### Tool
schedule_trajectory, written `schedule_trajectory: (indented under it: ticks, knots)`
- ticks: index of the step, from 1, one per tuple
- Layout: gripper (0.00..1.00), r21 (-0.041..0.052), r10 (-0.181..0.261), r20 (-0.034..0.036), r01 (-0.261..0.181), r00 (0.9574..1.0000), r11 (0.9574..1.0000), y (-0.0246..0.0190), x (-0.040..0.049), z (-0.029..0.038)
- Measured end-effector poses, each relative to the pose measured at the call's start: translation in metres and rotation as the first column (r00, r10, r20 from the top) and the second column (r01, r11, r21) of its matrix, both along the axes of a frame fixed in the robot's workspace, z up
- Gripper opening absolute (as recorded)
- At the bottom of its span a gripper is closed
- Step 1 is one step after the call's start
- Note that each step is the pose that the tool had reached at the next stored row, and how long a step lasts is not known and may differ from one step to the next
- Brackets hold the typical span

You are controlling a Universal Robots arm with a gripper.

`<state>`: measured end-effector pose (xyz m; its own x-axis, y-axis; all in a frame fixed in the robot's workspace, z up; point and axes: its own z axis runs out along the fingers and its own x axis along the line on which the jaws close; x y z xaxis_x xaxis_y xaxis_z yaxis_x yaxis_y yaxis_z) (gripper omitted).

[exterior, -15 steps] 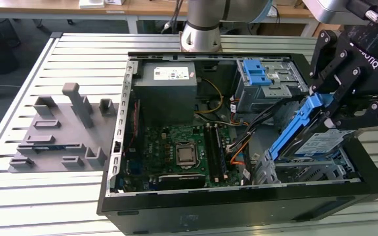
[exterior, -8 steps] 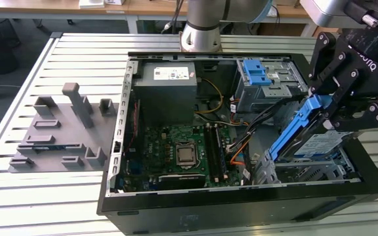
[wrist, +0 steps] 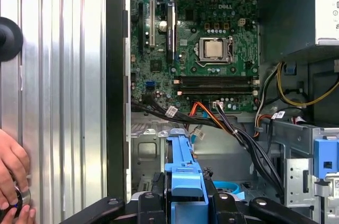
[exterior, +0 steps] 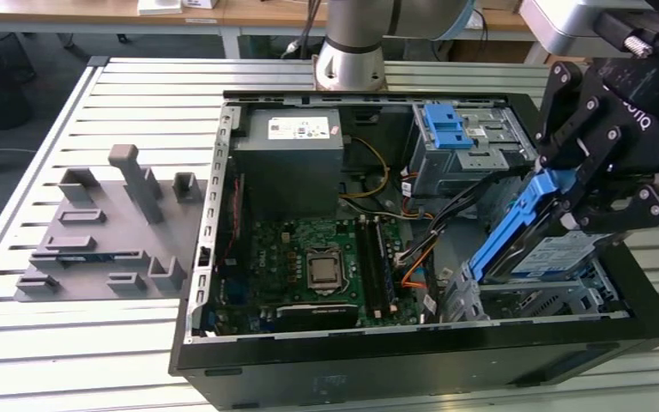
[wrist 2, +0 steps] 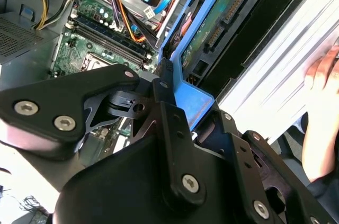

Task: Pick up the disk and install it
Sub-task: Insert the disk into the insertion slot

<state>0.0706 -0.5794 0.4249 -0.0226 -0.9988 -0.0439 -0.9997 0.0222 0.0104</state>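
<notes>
1 gripper (exterior: 578, 204) has its fingers (wrist 2: 165, 97) clenched on the blue frame of the disk (exterior: 510, 230), held steeply tilted above the drive cage (exterior: 535, 300) of the open computer case (exterior: 421, 369) (a hand (wrist: 11, 173) rests on the table (wrist: 63, 75) nearby).

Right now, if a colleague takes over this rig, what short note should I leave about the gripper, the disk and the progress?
Gripper: shut on the disk, clamped on its blue frame.
Disk: lifted and tilted over the metal drive cage, at the exterior view's right of the open computer case.
Done: pick-up.
Left: the disk is not yet seated in the cage; I cannot tell whether it touches it.
Caution: a person's hand is beside the case.
</notes>
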Motion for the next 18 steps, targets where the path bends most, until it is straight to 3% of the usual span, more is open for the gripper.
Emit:
schedule_trajectory:
  ticks: [18]
  knots:
    - [0.37, -0.0085, 0.0, 0.0001, 0.0, 1.0, 1.0, 0.0, 0.0, -0.0113]
